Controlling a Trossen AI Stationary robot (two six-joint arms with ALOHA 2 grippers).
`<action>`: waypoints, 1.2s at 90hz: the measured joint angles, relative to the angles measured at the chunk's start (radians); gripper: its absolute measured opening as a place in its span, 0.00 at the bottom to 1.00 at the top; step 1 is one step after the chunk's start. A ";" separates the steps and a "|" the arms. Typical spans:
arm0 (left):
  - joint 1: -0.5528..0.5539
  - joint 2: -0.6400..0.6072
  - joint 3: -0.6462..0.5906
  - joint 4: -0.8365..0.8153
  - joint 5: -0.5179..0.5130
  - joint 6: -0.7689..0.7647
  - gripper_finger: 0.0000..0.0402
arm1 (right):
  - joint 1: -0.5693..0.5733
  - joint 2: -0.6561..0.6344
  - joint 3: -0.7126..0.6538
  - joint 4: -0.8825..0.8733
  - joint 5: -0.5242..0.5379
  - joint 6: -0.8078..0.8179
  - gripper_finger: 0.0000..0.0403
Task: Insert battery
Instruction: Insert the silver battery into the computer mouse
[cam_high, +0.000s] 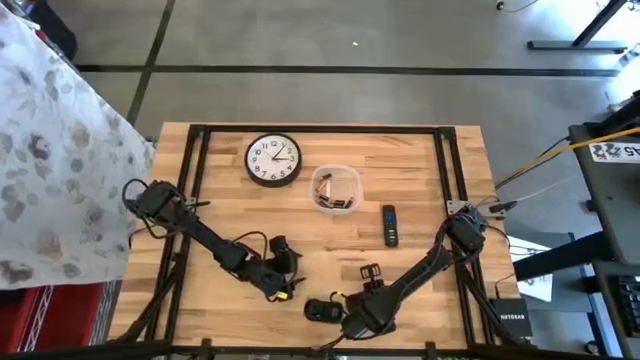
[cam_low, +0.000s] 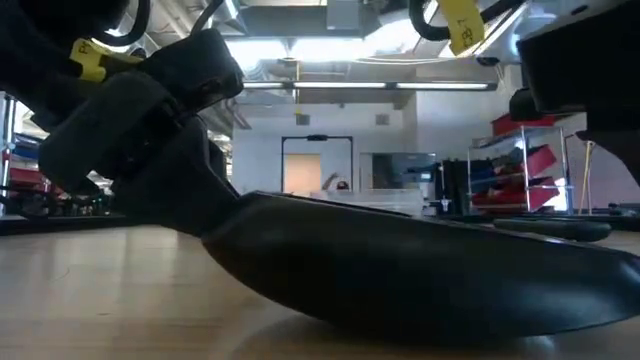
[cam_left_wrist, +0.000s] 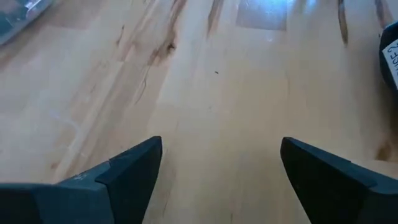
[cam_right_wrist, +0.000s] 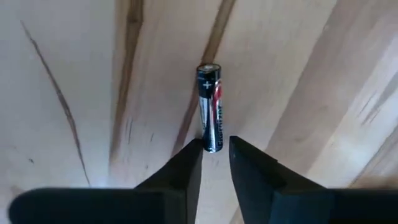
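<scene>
two end effectors: both low over the surface (cam_high: 420, 250)
right end effector (cam_right_wrist: 216, 163): nearly closed, at one end of the battery (cam_right_wrist: 209, 107), not gripping it
left end effector (cam_left_wrist: 221, 177): wide open, empty
battery: sticks out past the right fingertips

1. Arms: two, left (cam_high: 200, 232) at frame left, right (cam_high: 425, 268) at frame right.
2. Clock (cam_high: 273, 160): one, upper centre.
3. Tub (cam_high: 335, 188): one, centre.
4. Remote (cam_high: 390, 224): one, right of centre.
5. Battery (cam_right_wrist: 210, 106): one, in the right wrist view.
</scene>
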 joint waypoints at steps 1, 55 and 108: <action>0.000 0.000 0.000 0.000 0.000 0.000 0.78 | 0.000 -0.001 0.000 0.003 0.003 0.003 0.18; -0.008 0.000 0.000 0.001 0.000 0.032 0.78 | 0.163 -0.044 -0.095 0.057 0.171 0.435 0.33; -0.007 -0.001 0.000 0.006 0.016 0.032 0.78 | 0.444 -0.113 -0.434 0.384 0.713 1.337 0.33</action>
